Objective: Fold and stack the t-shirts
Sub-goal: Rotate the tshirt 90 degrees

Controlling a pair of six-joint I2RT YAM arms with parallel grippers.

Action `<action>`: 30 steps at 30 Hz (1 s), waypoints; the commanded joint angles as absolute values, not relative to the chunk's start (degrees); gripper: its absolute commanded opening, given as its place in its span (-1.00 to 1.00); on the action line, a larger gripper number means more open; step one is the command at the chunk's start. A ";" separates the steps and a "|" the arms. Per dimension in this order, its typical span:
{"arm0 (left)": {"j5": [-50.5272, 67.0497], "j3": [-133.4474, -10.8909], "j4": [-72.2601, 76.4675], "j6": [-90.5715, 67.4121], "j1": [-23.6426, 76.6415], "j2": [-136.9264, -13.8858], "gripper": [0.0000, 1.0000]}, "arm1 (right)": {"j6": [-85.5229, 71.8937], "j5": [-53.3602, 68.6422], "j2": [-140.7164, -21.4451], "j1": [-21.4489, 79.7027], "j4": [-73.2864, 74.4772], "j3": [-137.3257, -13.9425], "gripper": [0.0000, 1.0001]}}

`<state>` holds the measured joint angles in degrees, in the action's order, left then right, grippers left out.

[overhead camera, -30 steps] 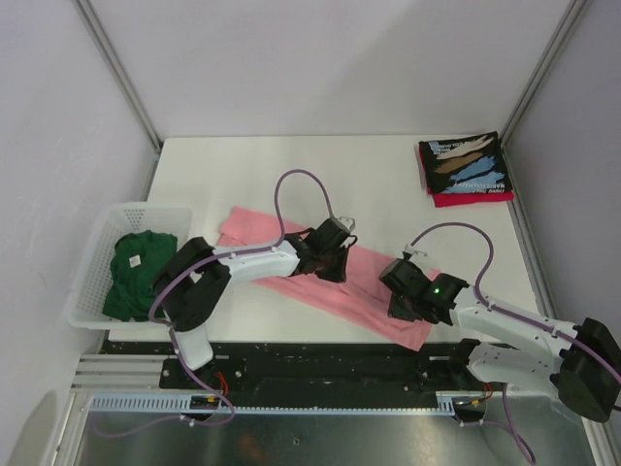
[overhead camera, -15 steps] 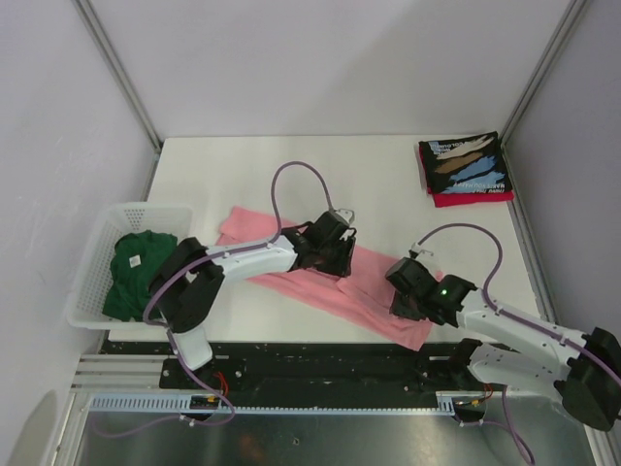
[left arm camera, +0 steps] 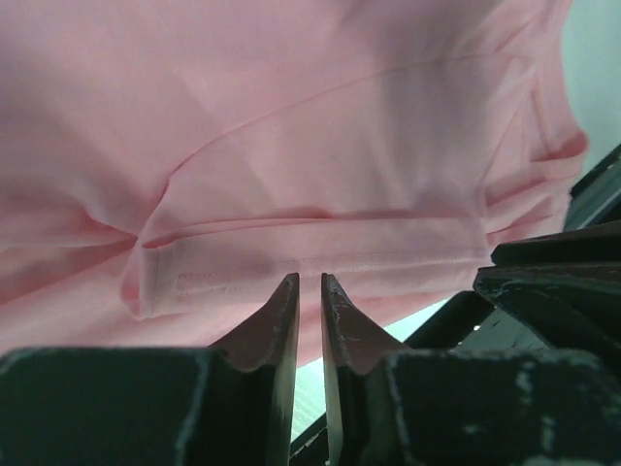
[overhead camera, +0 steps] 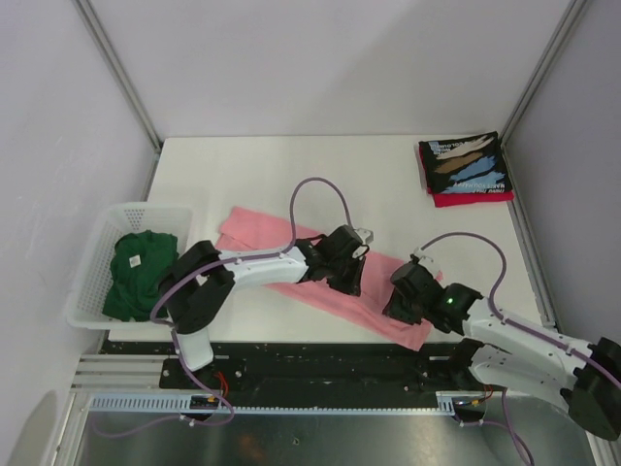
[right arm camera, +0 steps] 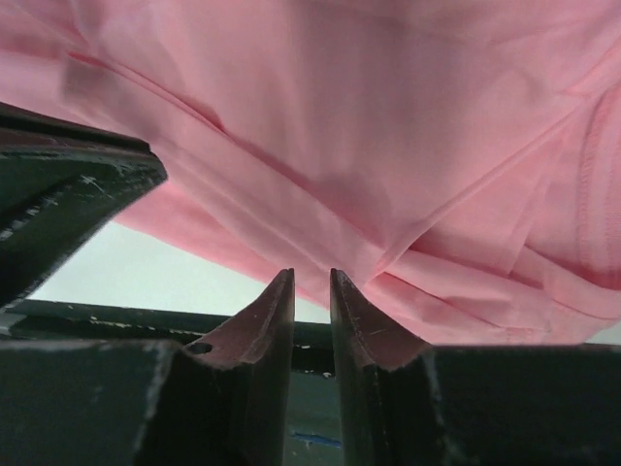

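The light pink t-shirt (overhead camera: 260,231) lies as a long diagonal strip across the table's front. It fills the left wrist view (left arm camera: 320,126) and the right wrist view (right arm camera: 388,126). My left gripper (overhead camera: 351,276) is over the strip's middle, its jaws nearly together on a stitched hem (left arm camera: 310,277). My right gripper (overhead camera: 396,303) is close beside it near the strip's right end, its jaws partly open just over the pink cloth (right arm camera: 311,274). The black printed t-shirt (overhead camera: 466,163) lies folded on the red one (overhead camera: 473,199) at the back right. The dark green t-shirt (overhead camera: 139,274) is in the basket.
The white slatted basket (overhead camera: 146,209) stands at the table's left edge. The folded stack sits in the back right corner. The two grippers are a few centimetres apart; the other gripper's dark body shows at the edge of each wrist view (left arm camera: 558,291) (right arm camera: 68,199). The table's front edge is just below both.
My left gripper has moved right and toward the front along the pink strip, closer to my right gripper. The right gripper has stayed at about the same place.
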<state>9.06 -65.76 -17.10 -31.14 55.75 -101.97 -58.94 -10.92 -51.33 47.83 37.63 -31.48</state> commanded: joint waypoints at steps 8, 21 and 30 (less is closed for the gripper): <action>9.07 -63.36 -15.03 -32.54 55.81 -105.31 -0.67 | -65.16 -4.43 -50.79 48.41 28.59 -20.37 -0.52; 9.44 -67.37 -17.13 -30.33 54.03 -96.38 -0.36 | -73.77 -9.02 -34.32 42.18 53.12 -25.39 -0.16; 10.05 -63.68 -19.16 -28.60 46.73 -90.57 -0.32 | -79.77 -6.20 -38.36 40.24 46.64 -24.77 -0.10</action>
